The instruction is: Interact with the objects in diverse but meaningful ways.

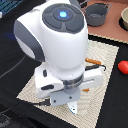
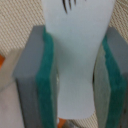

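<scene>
Slim white fish-shaped piece with dark gill marks (image 2: 75,55) sat between the two pads of the gripper (image 2: 75,75). In the wrist view the green-faced grey pads (image 2: 47,85) pressed against both of its flanks; gripper closed on the piece. Woven beige surface visible behind it.

In the exterior view a small white-and-blue tip of the same piece (image 1: 73,106) poked out under the gripper (image 1: 71,102), low over the woven beige placemat (image 1: 102,55), near the mat's edge closest to the camera. Whether the tip touched the mat could not be told.

The large white robot arm with a blue-lit round cap (image 1: 60,37) filled most of the exterior view and hid the middle of the mat. An orange-handled utensil (image 1: 93,62) lay on the mat just beside the arm, toward the exterior view's right; only part of it showed.

Round red tomato (image 1: 123,66) rested on the dark tabletop (image 1: 112,107) off the mat, at the exterior view's right edge, well apart from the gripper.

Grey metal pot (image 1: 96,14) stood at the far side of the tabletop, beyond the mat. Part of a round tan bowl (image 1: 124,19) showed in the far corner on the exterior view's right.
</scene>
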